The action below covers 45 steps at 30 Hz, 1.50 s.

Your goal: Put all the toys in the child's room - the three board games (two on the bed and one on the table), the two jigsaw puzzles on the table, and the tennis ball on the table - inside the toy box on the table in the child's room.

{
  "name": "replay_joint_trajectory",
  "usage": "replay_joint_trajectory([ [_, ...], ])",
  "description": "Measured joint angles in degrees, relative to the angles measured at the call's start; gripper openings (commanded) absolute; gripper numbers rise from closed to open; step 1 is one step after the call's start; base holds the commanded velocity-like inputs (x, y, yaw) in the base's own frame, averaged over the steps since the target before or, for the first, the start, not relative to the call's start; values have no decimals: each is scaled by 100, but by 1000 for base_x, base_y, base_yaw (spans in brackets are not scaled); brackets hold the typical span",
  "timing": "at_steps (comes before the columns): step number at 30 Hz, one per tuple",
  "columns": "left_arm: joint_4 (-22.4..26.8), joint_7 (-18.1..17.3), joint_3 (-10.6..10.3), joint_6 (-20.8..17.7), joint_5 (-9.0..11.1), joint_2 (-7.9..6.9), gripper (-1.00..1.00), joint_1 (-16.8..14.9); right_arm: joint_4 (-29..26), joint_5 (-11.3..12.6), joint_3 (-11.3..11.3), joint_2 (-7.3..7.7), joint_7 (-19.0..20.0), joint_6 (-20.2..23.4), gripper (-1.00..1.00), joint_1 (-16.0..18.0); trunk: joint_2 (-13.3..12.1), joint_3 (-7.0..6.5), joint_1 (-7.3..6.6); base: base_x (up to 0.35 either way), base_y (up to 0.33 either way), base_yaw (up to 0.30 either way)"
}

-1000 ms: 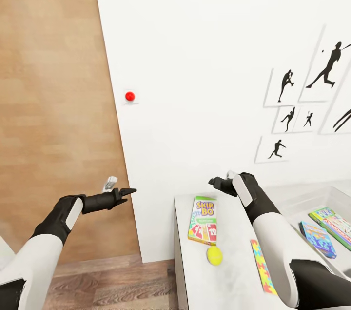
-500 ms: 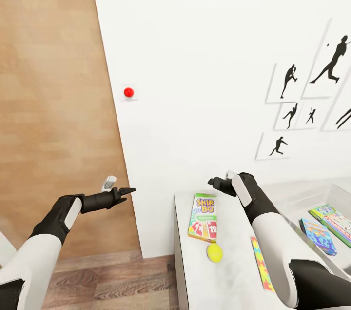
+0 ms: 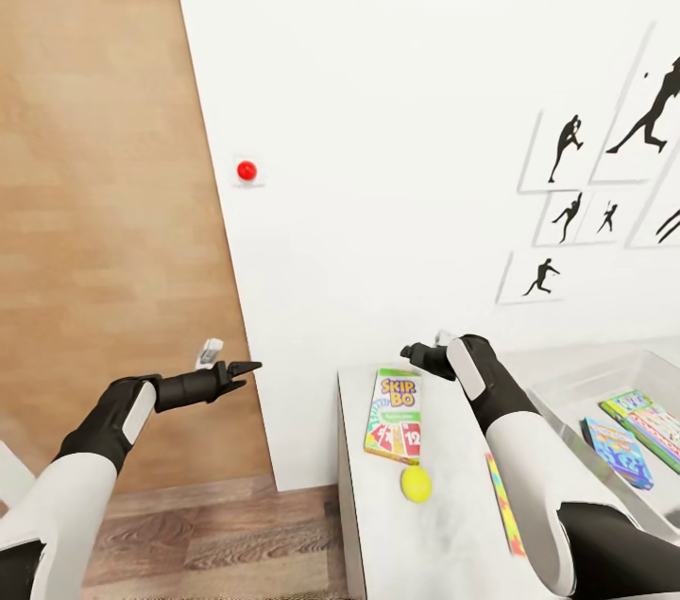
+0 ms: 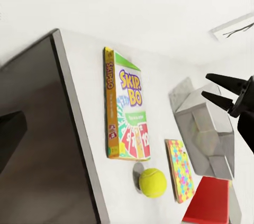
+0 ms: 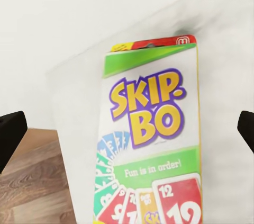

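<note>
Left of the table (image 3: 444, 543), my left gripper (image 3: 247, 367) hangs in the air over the wood floor (image 3: 208, 543), well apart from the table edge, in front of the tan wall panel (image 3: 94, 203). Its fingers stand apart as two dark tips in the head view; empty.

Left of the table, a red wall button (image 3: 246, 170) sits on the white wall (image 3: 378, 109).

On the table near its left edge lies the SKIP-BO box (image 3: 394, 415), flat, cover up. Just beside its near end rests the tennis ball (image 3: 416, 484), close to the box but I cannot tell if they touch. Left wrist view shows the same pair, SKIP-BO box (image 4: 127, 113) and ball (image 4: 153, 182), with a jigsaw puzzle (image 4: 181, 170) next to the ball.

Right of the box, my right gripper (image 3: 416, 355) hovers above the table's far end, just beside the box's far corner. Right wrist view looks down on the SKIP-BO cover (image 5: 151, 150), with dark fingertips (image 5: 10, 134) at both edges of the picture, so the jaws stand spread wide, holding nothing.

Left of the arm, a puzzle (image 3: 504, 505) lies flat on the table as a thin strip, partly hidden by my forearm.

Further right on the table stands the toy box (image 3: 567, 387). Inside it lie the small blue game (image 3: 616, 452) and the green-edged game (image 3: 647, 425), side by side.

Above the toy box, black sports silhouettes (image 3: 567, 146) hang on the wall.
</note>
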<state>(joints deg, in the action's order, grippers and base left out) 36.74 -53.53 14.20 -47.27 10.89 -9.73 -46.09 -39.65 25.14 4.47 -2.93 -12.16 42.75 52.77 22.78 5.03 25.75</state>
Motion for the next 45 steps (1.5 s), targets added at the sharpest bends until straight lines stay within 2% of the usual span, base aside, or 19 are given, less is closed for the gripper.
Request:
replay_joint_trajectory([
  [27,2,5,-18,7,3,-3,100,0,0,14,0,52,9,5,100,0,0,251,0,0,0,0],
  [45,2,-1,-25,8,4,-3,100,0,1,25,26,-17,9,19,100,1,1,419,0,0,0,0],
])
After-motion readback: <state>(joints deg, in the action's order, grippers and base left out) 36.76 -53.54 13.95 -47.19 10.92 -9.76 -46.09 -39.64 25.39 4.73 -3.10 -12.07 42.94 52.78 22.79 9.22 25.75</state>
